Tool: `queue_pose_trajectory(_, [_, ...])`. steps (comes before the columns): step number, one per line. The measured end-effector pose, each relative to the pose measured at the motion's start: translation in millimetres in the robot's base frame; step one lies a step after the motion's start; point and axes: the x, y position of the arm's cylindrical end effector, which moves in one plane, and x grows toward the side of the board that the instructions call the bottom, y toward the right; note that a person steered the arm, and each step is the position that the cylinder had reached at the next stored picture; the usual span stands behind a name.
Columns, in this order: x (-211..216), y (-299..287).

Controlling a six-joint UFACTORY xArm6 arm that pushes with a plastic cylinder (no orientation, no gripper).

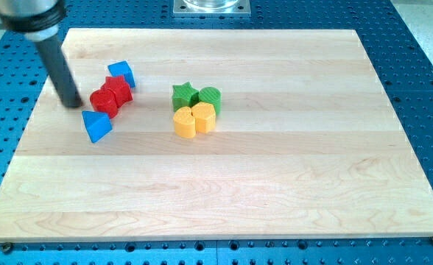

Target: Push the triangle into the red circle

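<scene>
A blue triangle (96,126) lies on the wooden board (275,169) at the view's left. Just above and right of it sits a red circle (104,101), touching a red star-shaped block (118,90). The triangle's upper corner is close to the red circle's lower edge; whether they touch cannot be told. My tip (72,104) rests on the board just left of the red circle and above-left of the triangle, a small gap from both.
A blue cube (121,73) sits above the red star. Near the board's middle are a green star (185,96), a green circle (210,96), a yellow hexagon-like block (185,122) and a yellow heart (203,117), clustered together.
</scene>
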Motion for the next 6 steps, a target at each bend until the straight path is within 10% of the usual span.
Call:
queue_pose_trajectory(2, [78.5, 51.6])
queue_pose_trajectory(5, [77.2, 78.1])
queue_pose_trajectory(6, [15.3, 151.2])
